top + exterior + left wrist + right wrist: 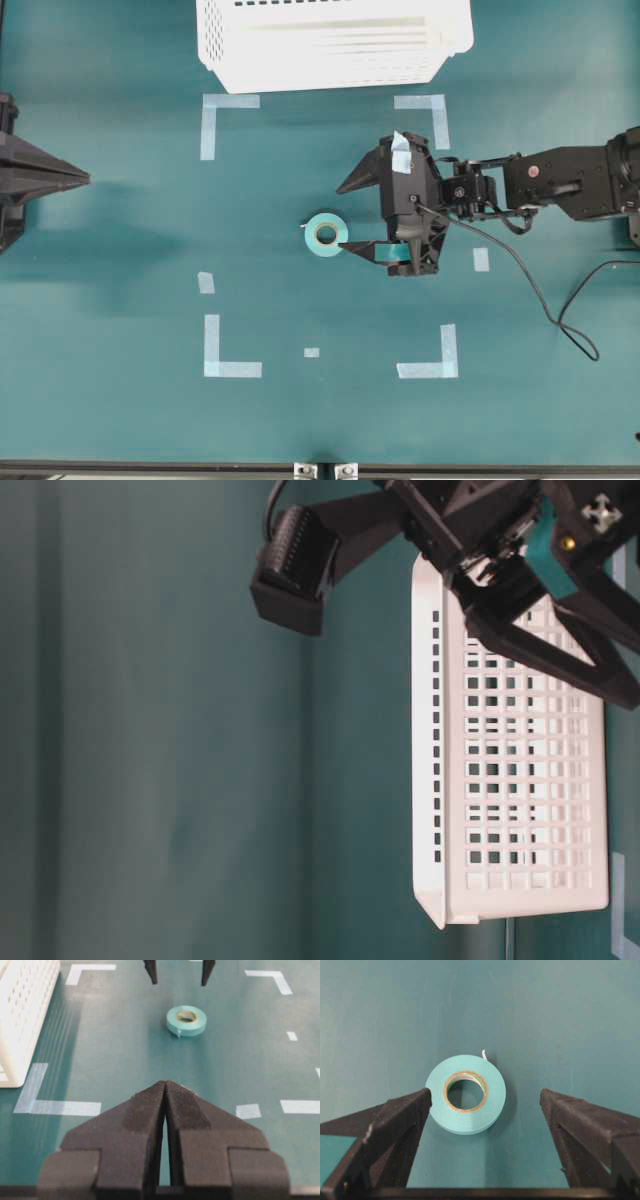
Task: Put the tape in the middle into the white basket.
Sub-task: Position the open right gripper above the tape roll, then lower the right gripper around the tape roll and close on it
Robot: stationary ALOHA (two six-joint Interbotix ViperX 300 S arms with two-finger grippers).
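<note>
Right gripper [343, 217] spread wide, fingertips just beside the tape [324, 235] — roll flat on counter [120, 250] mid-square, not held. Left gripper [165, 1091] pressed together, well apart. Basket [330, 45] at far edge.

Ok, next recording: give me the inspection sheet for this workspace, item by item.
Surface: teal table, marked with pale tape corner marks and small strips.
Job's things: tape lies flat near the middle; white basket at the far edge, tape not in it.
Clutter: nothing seen.
Grippers: right pincer open, fingers either side of the tape, off-centre, left finger close to the roll, not closed on it. Left pincer shut, holding nothing, parked at its own side.
Cables: black cable trails from the right arm across the table.
Surroundings: nothing seen beyond the table edge.
</note>
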